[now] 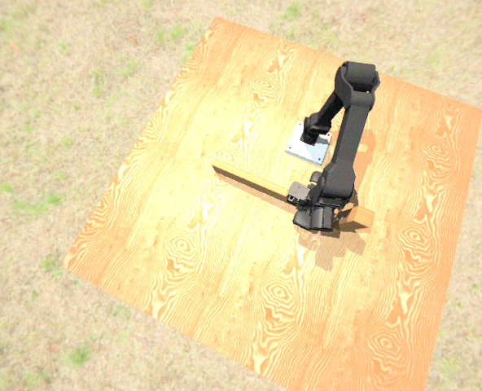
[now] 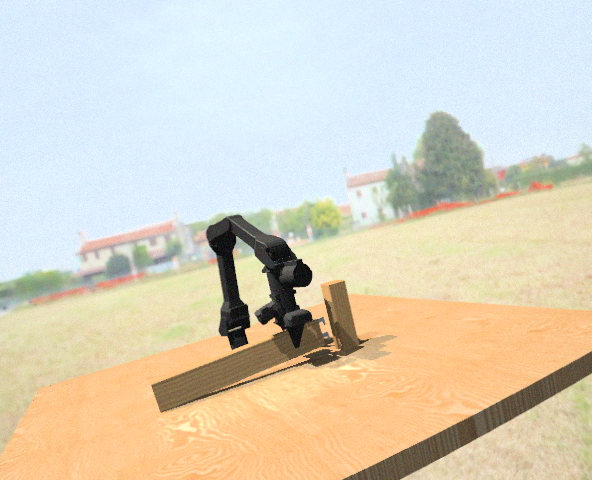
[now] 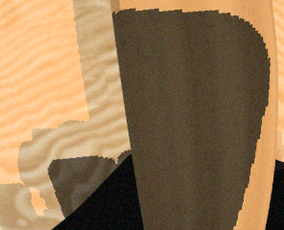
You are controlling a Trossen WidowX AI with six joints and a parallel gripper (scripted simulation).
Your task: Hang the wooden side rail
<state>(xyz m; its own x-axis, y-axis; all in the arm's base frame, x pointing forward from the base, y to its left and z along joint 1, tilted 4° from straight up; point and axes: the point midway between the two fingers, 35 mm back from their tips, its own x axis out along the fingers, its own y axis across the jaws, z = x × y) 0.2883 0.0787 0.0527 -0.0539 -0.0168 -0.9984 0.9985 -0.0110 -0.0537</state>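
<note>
The wooden side rail [image 1: 249, 180] [image 2: 224, 369] [image 3: 194, 122] slopes across the table. Its far end rests on the table top, and its hooked end is raised beside the headboard post [image 1: 362, 217] [image 2: 339, 310]. My gripper [image 1: 313, 218] [image 2: 294, 335] is shut on the rail near that raised end, just short of the post. The steel hooks [image 2: 323, 324] show as a small grey piece right at the post's face. I cannot tell whether they sit on the pins; the slot and pins are hidden. In the wrist view the shaded rail fills the middle.
The arm's base stands on a grey metal plate [image 1: 313, 153] behind the rail. The wooden table [image 1: 190, 273] [image 2: 441, 372] [image 3: 34, 57] is surrounded by grass; its edges are far from the rail and post.
</note>
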